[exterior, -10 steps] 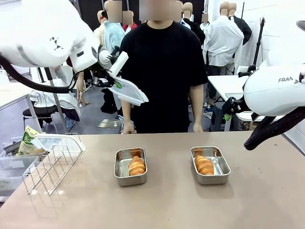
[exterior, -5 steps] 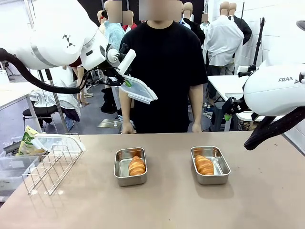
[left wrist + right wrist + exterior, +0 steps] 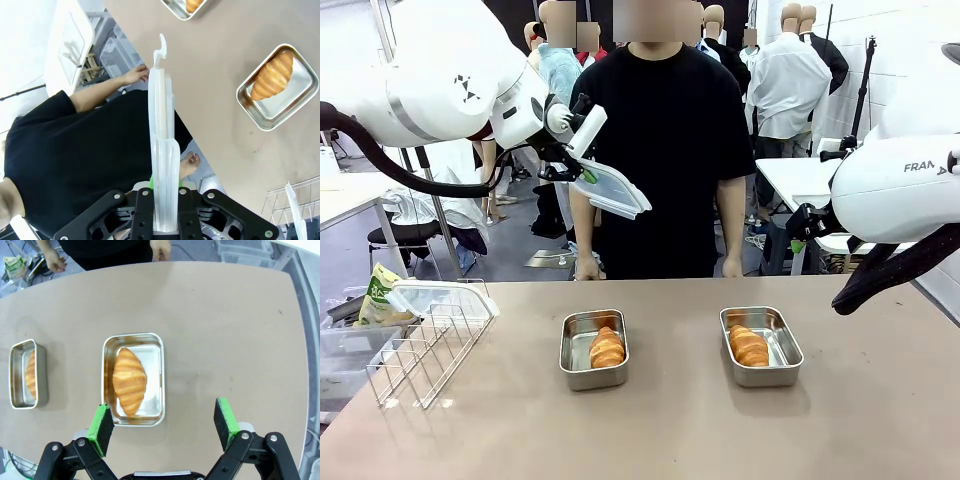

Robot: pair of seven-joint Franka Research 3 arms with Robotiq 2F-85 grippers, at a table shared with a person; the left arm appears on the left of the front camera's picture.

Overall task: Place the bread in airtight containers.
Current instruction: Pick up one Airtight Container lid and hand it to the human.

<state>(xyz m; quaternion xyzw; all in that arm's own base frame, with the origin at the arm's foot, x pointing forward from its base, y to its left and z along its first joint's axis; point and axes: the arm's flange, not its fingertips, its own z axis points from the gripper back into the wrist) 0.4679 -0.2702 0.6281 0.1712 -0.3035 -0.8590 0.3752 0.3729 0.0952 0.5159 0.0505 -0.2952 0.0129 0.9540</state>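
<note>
Two steel airtight containers stand open on the table, the left one (image 3: pixel 570 350) and the right one (image 3: pixel 782 345). Each holds one golden bread roll (image 3: pixel 607 347) (image 3: pixel 749 345). High over the table's far edge, my left gripper (image 3: pixel 582 172) is shut on a clear white-rimmed lid (image 3: pixel 612 190), seen edge-on as the lid (image 3: pixel 162 140) in the left wrist view. Below it there lie the left container (image 3: pixel 300 95) and its bread (image 3: pixel 272 77). My right gripper (image 3: pixel 164 425) hangs open above the right container (image 3: pixel 156 342) and its bread (image 3: pixel 129 381), holding nothing.
A wire rack (image 3: pixel 430 340) stands at the table's left with another clear lid (image 3: pixel 435 297) on it. A person in a black shirt (image 3: pixel 660 150) stands at the far edge, hands down. Bare tabletop (image 3: pixel 670 430) stretches in front of the containers.
My left arm has carried the lid a little to the right, then nearly stopped. The right arm, containers and bread have not moved.
</note>
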